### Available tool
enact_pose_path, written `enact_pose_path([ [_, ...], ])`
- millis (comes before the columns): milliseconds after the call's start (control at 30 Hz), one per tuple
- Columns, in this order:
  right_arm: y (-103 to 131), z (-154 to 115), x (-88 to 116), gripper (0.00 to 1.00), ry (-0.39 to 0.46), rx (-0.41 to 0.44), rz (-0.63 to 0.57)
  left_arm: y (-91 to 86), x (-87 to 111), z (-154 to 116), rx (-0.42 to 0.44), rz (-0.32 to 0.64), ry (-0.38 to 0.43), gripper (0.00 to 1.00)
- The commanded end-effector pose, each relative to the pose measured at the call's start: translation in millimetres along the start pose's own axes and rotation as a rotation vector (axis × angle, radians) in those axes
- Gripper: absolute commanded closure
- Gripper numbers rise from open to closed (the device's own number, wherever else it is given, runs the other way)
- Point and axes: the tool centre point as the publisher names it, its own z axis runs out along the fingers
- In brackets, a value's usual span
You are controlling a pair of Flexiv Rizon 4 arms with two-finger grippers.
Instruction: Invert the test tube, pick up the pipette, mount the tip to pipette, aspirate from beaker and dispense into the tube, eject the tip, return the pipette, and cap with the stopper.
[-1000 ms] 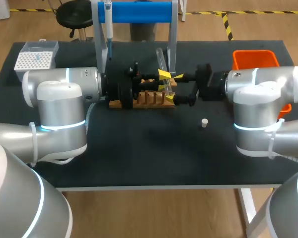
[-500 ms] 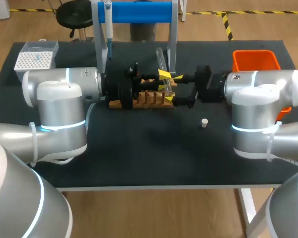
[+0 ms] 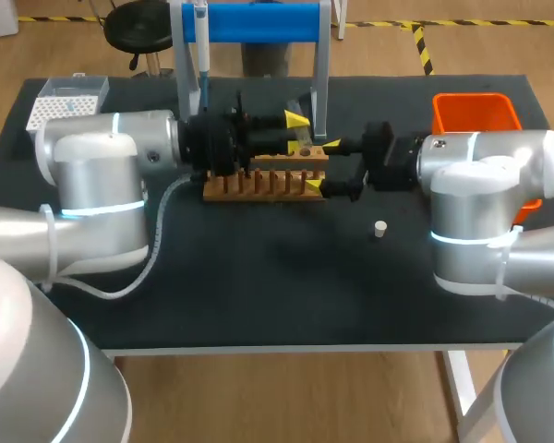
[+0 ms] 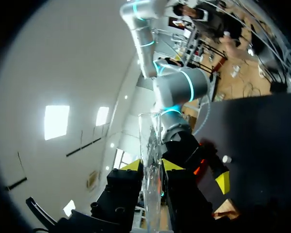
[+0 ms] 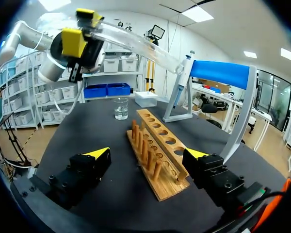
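Observation:
My left gripper (image 3: pixel 295 129) is shut on a clear test tube (image 3: pixel 300 100) and holds it tilted in the air above the wooden rack (image 3: pixel 263 182). In the left wrist view the test tube (image 4: pixel 150 165) stands between the two yellow tips of the left gripper (image 4: pixel 152 166). My right gripper (image 3: pixel 321 166) is open, with its fingers on either side of the rack's right end. In the right wrist view the rack (image 5: pixel 153 153) lies between the fingers of the right gripper (image 5: pixel 147 154), and the left gripper (image 5: pixel 80 29) with the tube (image 5: pixel 136 43) hangs above. The pipette (image 3: pixel 201 46) hangs on the blue stand (image 3: pixel 258 20). A white stopper (image 3: pixel 379 228) lies on the mat.
A small glass beaker (image 5: pixel 120 108) stands beyond the rack's far end. A tip box (image 3: pixel 65 106) sits at the back left, and an orange bin (image 3: pixel 475 111) at the back right. The black mat (image 3: pixel 277 277) in front of the rack is bare apart from the stopper.
My left gripper has lifted the test tube up and back from the rack, so more of the rack now shows. The right arm has barely moved.

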Motion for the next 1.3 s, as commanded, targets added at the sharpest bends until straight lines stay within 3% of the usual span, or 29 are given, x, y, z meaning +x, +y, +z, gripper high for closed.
enact_pose_path([
  [33,-1,-1,1,0.00,-0.002,-0.001,0.000,2.7,-10.0,-3,-0.002,-0.545,-0.002,1.00],
  [167,-1,-1,1,0.00,-0.002,-0.001,0.000,2.5,-13.5,-1,-0.050,-0.788,-0.027,1.00],
  [200,-1,-1,1,0.00,-0.002,-0.001,0.000,2.2,-15.8,-4,-0.064,-0.830,-0.075,1.00],
  [800,-1,-1,1,0.00,-0.002,-0.001,0.000,0.1,-20.2,-3,-0.074,-0.830,-0.059,1.00],
  [967,-1,-1,1,0.00,-0.002,-0.001,0.000,13.2,-26.9,-15,-0.044,-1.019,-0.047,1.00],
  [1300,-1,-1,1,0.00,-0.002,-0.001,0.000,36.6,-38.1,-17,-0.084,-1.137,-0.010,1.00],
])
